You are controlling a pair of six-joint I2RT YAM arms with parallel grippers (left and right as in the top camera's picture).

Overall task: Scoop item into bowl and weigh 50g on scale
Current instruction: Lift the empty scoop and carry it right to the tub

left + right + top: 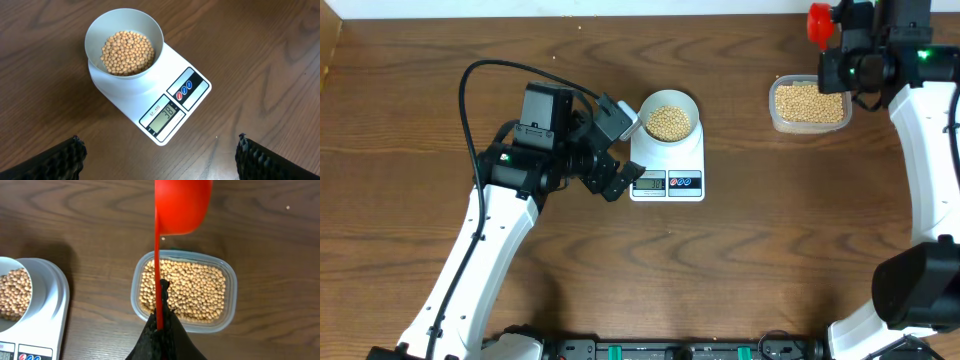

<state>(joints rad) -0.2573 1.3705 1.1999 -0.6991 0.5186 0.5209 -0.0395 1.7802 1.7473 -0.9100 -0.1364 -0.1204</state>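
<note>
Many beans (127, 52) in bowl (148, 26) on scale (155, 92).

We see soft, even light from above in all three views. The table (260, 45) carries a faint sheen. A dim shadow lies beside the scale (52, 310). The scoop (182, 205), close to the lens, looks slightly soft.

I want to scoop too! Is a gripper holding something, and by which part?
The right gripper holds the red scoop by its handle's end. The left gripper holds nothing.
</note>
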